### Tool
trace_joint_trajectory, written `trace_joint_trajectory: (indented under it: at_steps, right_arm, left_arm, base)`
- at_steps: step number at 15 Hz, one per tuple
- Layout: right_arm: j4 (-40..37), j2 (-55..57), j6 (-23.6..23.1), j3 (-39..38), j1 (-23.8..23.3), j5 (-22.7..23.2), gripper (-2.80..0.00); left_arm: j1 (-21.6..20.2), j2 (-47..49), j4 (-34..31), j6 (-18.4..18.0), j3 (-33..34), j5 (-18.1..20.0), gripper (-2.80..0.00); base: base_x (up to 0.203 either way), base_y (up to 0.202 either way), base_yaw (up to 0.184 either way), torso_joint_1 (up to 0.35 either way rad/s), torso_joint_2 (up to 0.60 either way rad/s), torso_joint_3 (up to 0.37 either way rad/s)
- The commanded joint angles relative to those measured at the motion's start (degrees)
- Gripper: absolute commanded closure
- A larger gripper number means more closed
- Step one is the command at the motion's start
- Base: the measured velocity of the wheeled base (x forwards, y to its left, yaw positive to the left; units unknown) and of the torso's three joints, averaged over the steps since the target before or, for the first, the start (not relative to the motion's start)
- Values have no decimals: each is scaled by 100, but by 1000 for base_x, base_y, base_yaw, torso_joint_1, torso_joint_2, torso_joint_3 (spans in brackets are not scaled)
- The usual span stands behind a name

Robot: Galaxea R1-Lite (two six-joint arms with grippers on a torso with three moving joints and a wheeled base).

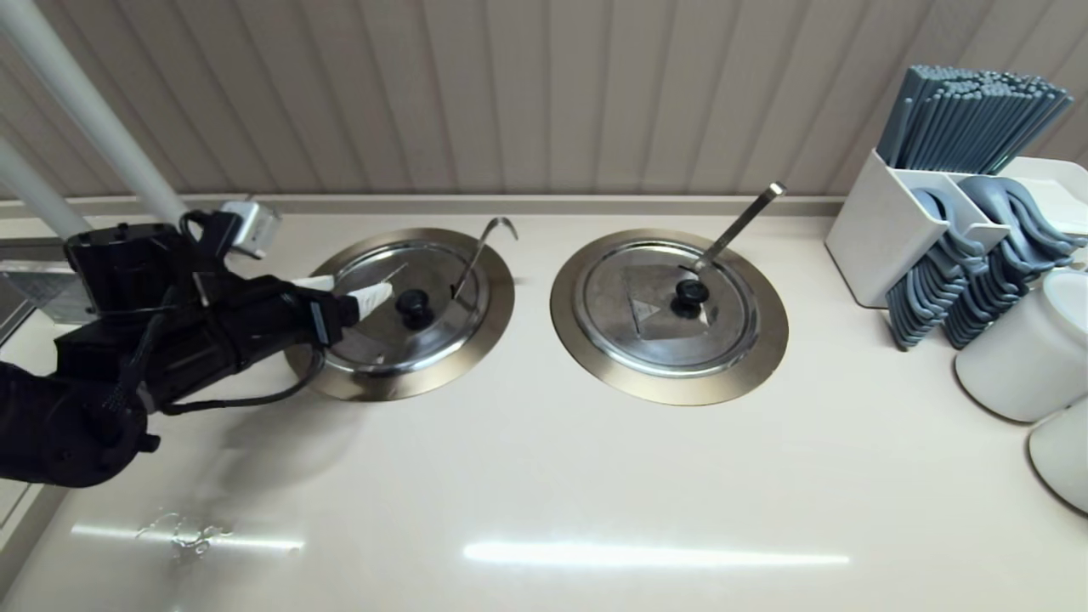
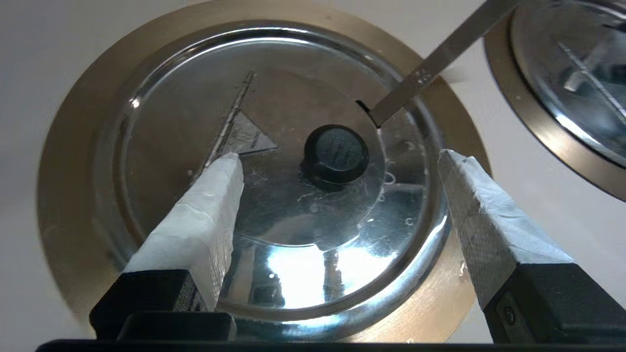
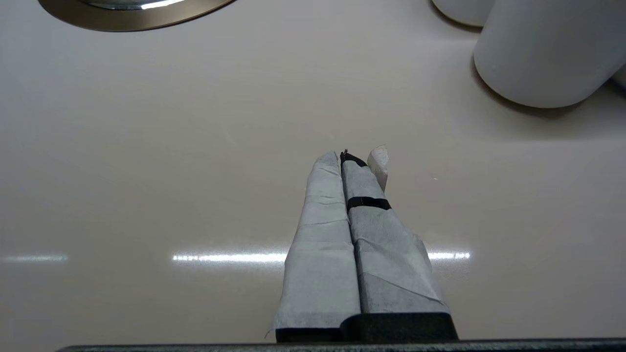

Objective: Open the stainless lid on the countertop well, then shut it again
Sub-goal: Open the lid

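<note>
Wide open and empty over the round shiny steel lid point(image 1: 442, 336) of the bronze-rimmed worktop well point(image 1: 503, 297), with its black knob point(image 1: 415, 304) just beyond the left gripper point(image 1: 361, 287), rightward.

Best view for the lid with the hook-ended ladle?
Head view: the stainless lid shows whole, with knob and hooked ladle, left gripper over its edge. Left wrist catches only part of it. Right wrist shows a rim sliver; whose, I cannot tell.
</note>
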State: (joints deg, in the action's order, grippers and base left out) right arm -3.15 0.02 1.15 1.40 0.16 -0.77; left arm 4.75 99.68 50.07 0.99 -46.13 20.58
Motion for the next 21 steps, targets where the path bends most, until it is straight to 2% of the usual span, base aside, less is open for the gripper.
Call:
trace_joint_trajectory:
  at_steps: [1,5,8,10,12,15,21]
  right_arm:
    - [-1,-2,0,0,2,-2,0]
    - [-1,-2,0,0,2,-2,0]
    - [-1,-2,0,0,2,-2,0]
    - [-1,-2,0,0,2,-2,0]
    - [-1,-2,0,0,2,-2,0]
    - [-1,-2,0,0,2,-2,0]
    - [-1,-2,0,0,2,-2,0]
  left_arm:
    - [-129,389,510,5,198,454,-280]
    - [10,912,731,-15,102,507,-280]
    - [18,1459,1540,-21,-241,547,-280]
    - [12,1646,1604,-21,-677,578,-280]
    - [12,1663,1380,-12,-1117,703,-280]
    - [8,1702,1374,-11,-1118,816,-280]
    - [11,2192,1649,-66,-1231,714,-280]
  base:
    - [0,0,0,0,0,0]
    - [0,0,0,0,0,0]
    - [0,0,0,0,0,0]
    - [0,0,0,0,0,0]
    - [0,0,0,0,0,0]
    - [0,0,0,0,0,0]
    - [0,0,0,0,0,0]
